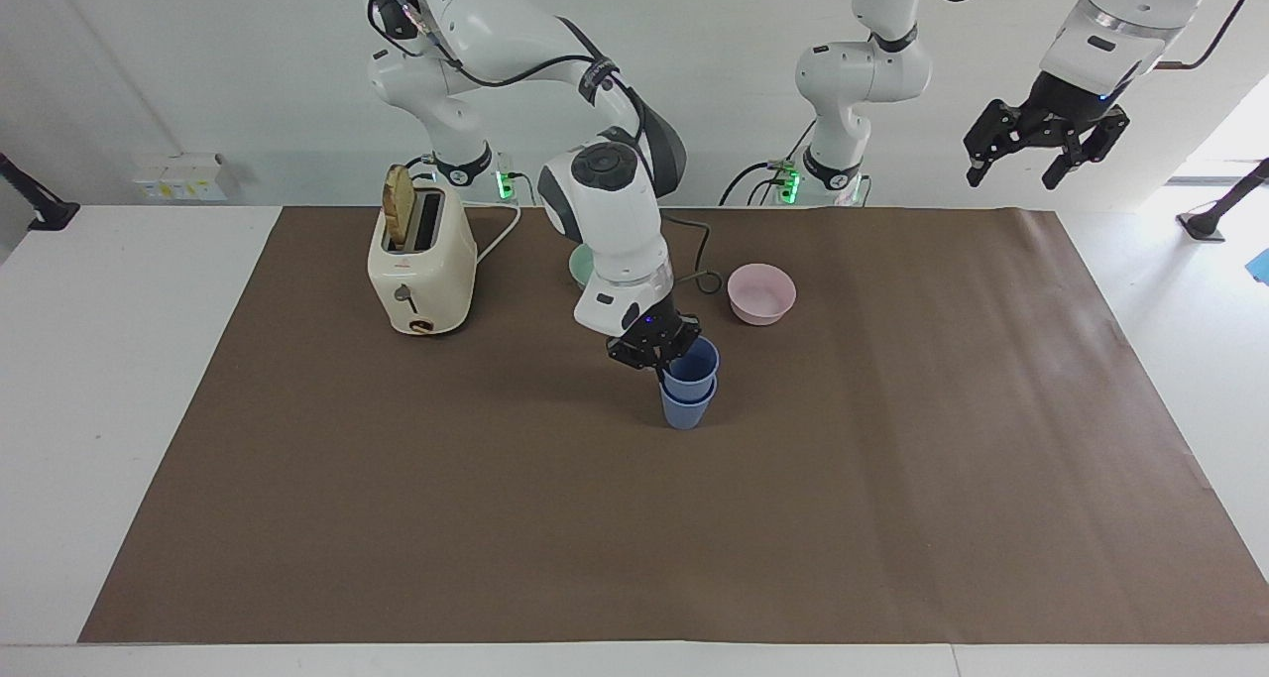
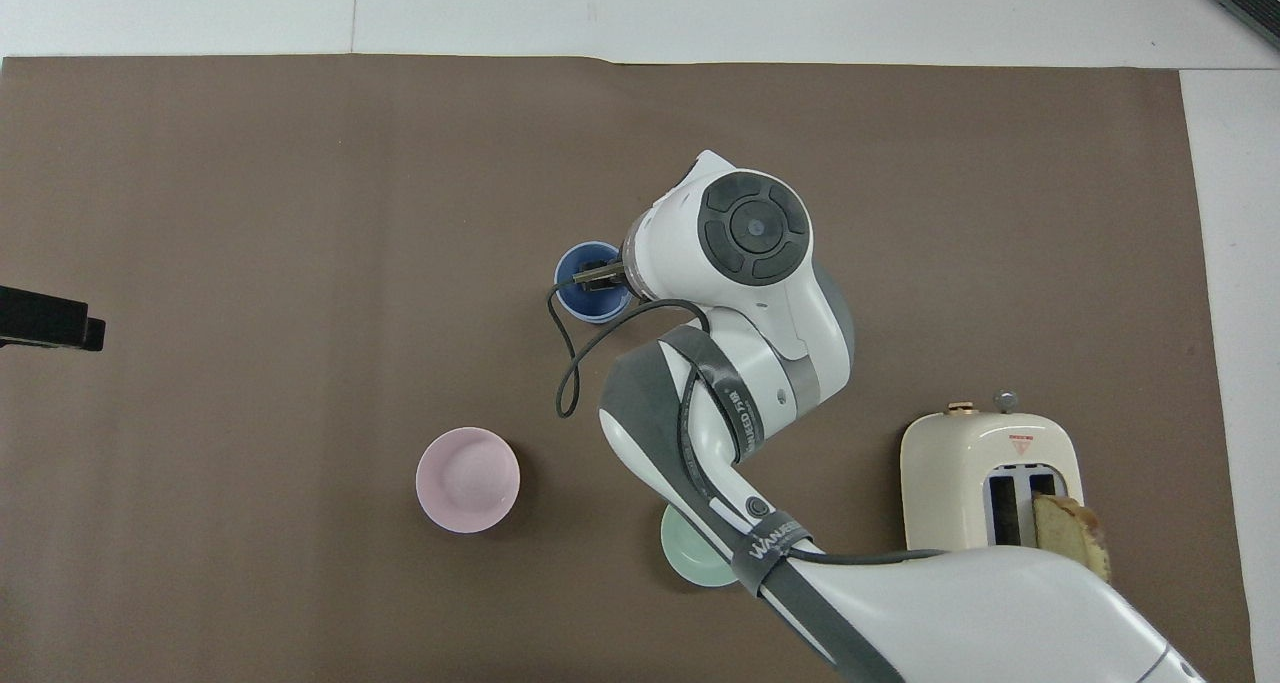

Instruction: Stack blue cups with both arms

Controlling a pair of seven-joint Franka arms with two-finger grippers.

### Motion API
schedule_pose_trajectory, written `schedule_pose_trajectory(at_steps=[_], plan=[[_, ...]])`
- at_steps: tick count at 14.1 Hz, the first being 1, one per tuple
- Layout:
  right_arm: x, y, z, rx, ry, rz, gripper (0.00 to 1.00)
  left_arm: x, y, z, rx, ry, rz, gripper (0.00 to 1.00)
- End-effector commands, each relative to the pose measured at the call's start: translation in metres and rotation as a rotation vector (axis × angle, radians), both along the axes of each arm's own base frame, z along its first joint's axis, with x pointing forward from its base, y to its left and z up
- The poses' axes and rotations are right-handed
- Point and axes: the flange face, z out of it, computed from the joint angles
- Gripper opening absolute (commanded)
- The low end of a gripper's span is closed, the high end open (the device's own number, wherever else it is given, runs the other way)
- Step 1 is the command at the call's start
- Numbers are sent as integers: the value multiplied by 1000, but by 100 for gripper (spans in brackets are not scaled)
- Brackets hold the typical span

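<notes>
Two blue cups stand nested in the middle of the brown mat, the upper blue cup (image 1: 694, 363) sitting deep in the lower blue cup (image 1: 686, 412). From overhead the blue cups (image 2: 590, 298) show as one round rim. My right gripper (image 1: 661, 352) reaches down from the right arm and sits at the upper cup's rim, on the side toward the toaster. In the overhead view the arm's wrist hides most of it. My left gripper (image 1: 1041, 147) hangs open and high over the mat's edge at the left arm's end, waiting with nothing in it.
A cream toaster (image 1: 421, 266) with a slice of bread in one slot stands nearer to the robots, toward the right arm's end. A pink bowl (image 1: 761, 292) and a mint-green bowl (image 1: 581, 261), partly hidden by the right arm, sit nearer to the robots than the cups.
</notes>
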Motion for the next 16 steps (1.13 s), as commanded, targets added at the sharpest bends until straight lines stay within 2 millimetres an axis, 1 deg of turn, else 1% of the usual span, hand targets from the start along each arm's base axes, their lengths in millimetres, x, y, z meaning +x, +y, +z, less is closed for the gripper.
schedule_pose_trajectory(at_steps=[1, 3, 4, 5, 6, 7, 8, 9, 10, 12, 14, 16], plan=[[1, -4, 0, 7, 10, -16, 51, -7, 3, 0, 13, 6, -3, 100], [2, -6, 1, 9, 8, -19, 52, -8, 4, 1, 12, 4, -1, 100], [3, -6, 2, 8, 6, -18, 55, -7, 4, 1, 12, 4, -3, 100], [4, -6, 4, 9, 2, -19, 67, -7, 4, 1, 12, 3, -3, 100], [4, -7, 8, 10, -4, -22, 91, -7, 4, 1, 12, 1, -1, 100], [6, -12, 12, 7, -12, -31, 100, -7, 4, 1, 12, 6, -2, 100], [7, -15, 17, 4, -15, -37, 100, -7, 3, 2, 11, 3, 0, 100], [9, -29, 33, -8, -14, -54, 100, -5, 2, 2, 10, -5, -3, 100], [16, -44, 53, -20, -16, -69, 100, -8, 3, 3, 11, 4, -2, 100], [27, -76, 82, -56, 19, -101, 100, -8, 4, 3, 11, 3, 0, 100], [31, -103, 112, -99, 32, -121, 100, -7, 4, 3, 9, 1, 1, 100], [27, -131, 139, -121, 51, -122, 100, -8, 0, 2, 2, -3, 0, 100]])
